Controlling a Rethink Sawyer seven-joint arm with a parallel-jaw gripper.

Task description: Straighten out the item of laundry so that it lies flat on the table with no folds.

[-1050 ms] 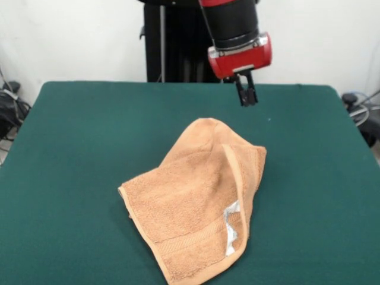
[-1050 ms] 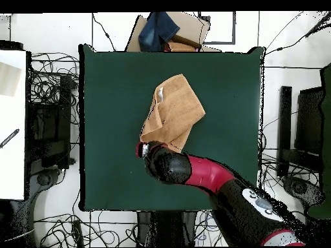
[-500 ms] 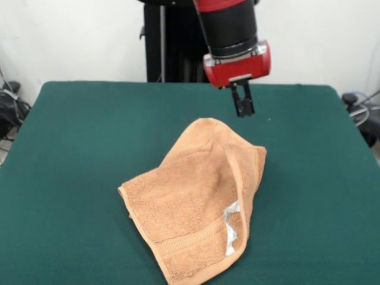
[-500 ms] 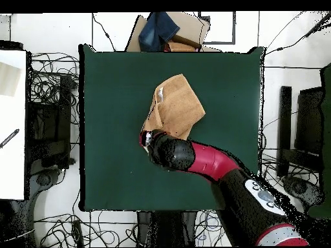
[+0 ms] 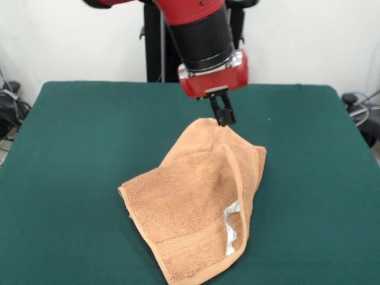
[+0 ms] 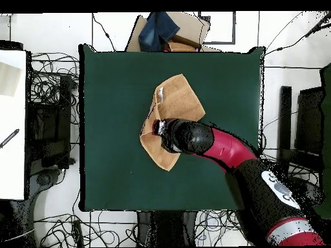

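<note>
So we're looking at the towel [image 5: 199,205] first since it's closest to us in the front view: it sits crumpled roughly mid-table, folded over itself, with a ridge running down its right side and the white label [image 5: 231,228] poking out near the front edge. One woven band shows along the near corner. It's definitely not flat.

Just behind it, the gripper [image 5: 223,113] hangs right at the towel's far tip, well above the cloth, not touching it. The two black fingers [image 5: 225,110] look pressed close together, basically clenched, and we can't see any fabric pinched between them.

The green table [image 5: 71,148] is bare all around the towel. From overhead, the red arm [image 6: 220,145] covers the middle of the towel [image 6: 178,100].

Past the table's edge in the overhead view, there's a cardboard box [image 6: 187,29] with something blue [image 6: 159,29] draped in it, and cables [image 6: 52,90] all over the floor.
</note>
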